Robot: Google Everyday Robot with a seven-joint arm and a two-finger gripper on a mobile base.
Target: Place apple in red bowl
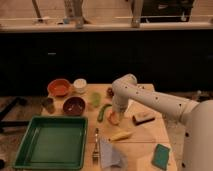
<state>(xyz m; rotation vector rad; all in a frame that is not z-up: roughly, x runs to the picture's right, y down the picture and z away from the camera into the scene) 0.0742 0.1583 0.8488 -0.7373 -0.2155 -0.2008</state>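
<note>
One camera view | white arm's gripper [117,114] low over the wooden table [145,142], right at the small yellowish-orange apple [113,120], grip: cannot tell | long green vegetable [103,112] just beside the apple | round orange-red bowl [60,88] well apart at back left, beside a small white cup [80,85]

Table [144,146] w/ green tray [50,144], red bowl [60,88], maroon bowl [74,106], white cup [80,85], apple [113,120], hand [116,114] over it

Gripper [117,113] sits low at apple [113,119], mid-table. Toward red bowl [60,88], the green vegetable [103,112], maroon bowl [74,106] and white cup [80,85] crowd the path. Open room above them.
</note>
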